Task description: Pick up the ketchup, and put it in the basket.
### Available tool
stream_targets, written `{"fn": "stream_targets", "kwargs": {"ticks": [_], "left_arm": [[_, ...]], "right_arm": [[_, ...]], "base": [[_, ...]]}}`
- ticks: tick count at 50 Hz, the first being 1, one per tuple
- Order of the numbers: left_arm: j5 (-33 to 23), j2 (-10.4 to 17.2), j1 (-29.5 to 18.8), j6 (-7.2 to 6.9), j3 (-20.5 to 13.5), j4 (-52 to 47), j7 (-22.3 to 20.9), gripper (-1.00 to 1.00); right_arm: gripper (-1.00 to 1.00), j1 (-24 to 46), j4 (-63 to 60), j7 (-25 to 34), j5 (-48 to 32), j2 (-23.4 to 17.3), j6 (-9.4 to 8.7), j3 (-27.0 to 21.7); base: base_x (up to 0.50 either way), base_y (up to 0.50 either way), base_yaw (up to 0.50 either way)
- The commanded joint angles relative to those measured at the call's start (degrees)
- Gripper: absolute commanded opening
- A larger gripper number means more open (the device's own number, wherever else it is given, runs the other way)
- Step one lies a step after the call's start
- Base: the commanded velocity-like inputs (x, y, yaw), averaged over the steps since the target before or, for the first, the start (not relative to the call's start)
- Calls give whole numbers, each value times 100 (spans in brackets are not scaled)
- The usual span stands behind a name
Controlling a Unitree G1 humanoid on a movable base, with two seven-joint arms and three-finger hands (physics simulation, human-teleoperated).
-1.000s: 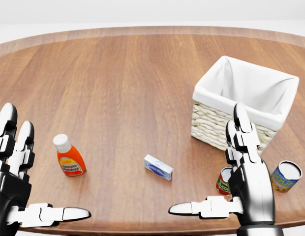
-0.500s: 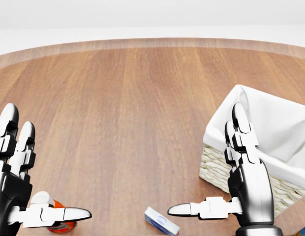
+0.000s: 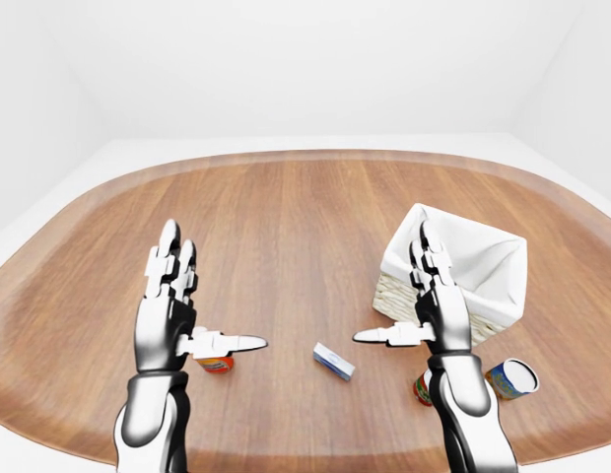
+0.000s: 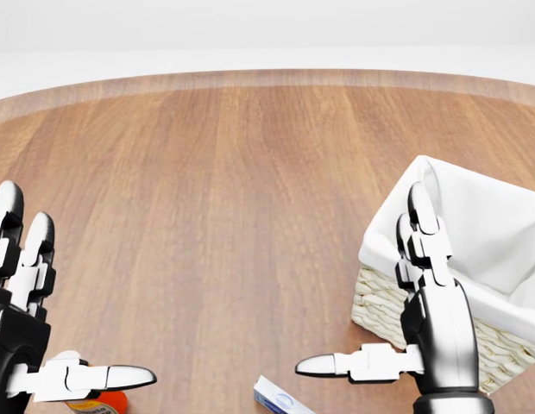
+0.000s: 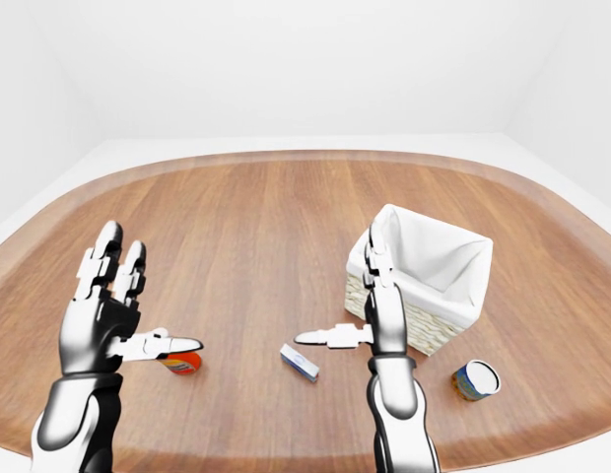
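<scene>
Plainly, the small orange-red plastic ketchup bottle (image 3: 216, 364) lies on the brown wooden table (image 3: 286, 227) just under the left hand (image 3: 170, 313), at about four o'clock from its palm, the thumb crossing over it. Its long axis cannot be told. The white-lined wicker basket (image 3: 488, 258) sits at three o'clock, beside the right hand (image 3: 436, 313). Both hands are spread wide, holding nothing; the left is far nearer.

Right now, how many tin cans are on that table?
2. One can lies at the left-eye view's lower right, below the basket; another peeks out behind the right arm, mostly hidden.
</scene>
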State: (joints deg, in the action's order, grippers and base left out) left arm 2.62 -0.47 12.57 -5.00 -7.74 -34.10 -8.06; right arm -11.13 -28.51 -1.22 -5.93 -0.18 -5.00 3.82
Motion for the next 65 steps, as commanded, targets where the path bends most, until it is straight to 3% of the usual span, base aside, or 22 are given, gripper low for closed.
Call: {"fn": "stream_targets", "kwargs": {"ticks": [1,17,18,19,22,24,29,37,40,41,42,51,65], "left_arm": [[25,-23,60,0,-150,-124,17,100],[-134,-158,367,12,-949,250,-412,100],[-142,-165,370,47,-973,294,-433,100],[-189,-151,377,180,-1030,425,-455,100],[-194,-143,346,235,-1121,549,-510,100],[-269,-139,346,369,-1150,681,-527,100],[-416,-121,358,822,-1225,1158,-531,100],[-434,-54,258,997,-1314,1504,-485,100],[-444,-37,246,1000,-1291,1602,-460,100],[-852,246,-514,1000,-1210,3967,31,100],[-800,356,-561,1000,-1118,4200,152,100],[-656,600,-609,1000,-819,4552,446,100],[-603,720,-736,1000,-712,4970,577,100]], "right_arm": [[100,37,-18,28,29,1,0,-139],[100,-41,-183,23,-15,18,0,-121],[100,-38,-183,21,-12,18,0,-126],[100,-38,-190,26,-1,16,0,-136],[100,-31,-161,17,-18,19,0,-122],[100,-24,-141,13,-24,19,0,-113],[100,-27,-137,17,-24,16,0,-110],[100,-35,-144,17,-19,15,0,-112],[100,-19,-117,12,-31,18,0,-102],[100,5,3,-2,-49,17,0,-95],[100,7,17,-4,-51,17,0,-93],[100,3,33,-12,-59,18,0,-84],[100,19,66,-19,-73,18,0,-66]], "base": [[0,0,0],[0,0,0],[0,0,0],[0,0,0],[0,0,0],[0,0,0],[0,0,0],[0,0,0],[0,0,0],[0,0,0],[0,0,0],[0,0,0],[0,0,0]]}}
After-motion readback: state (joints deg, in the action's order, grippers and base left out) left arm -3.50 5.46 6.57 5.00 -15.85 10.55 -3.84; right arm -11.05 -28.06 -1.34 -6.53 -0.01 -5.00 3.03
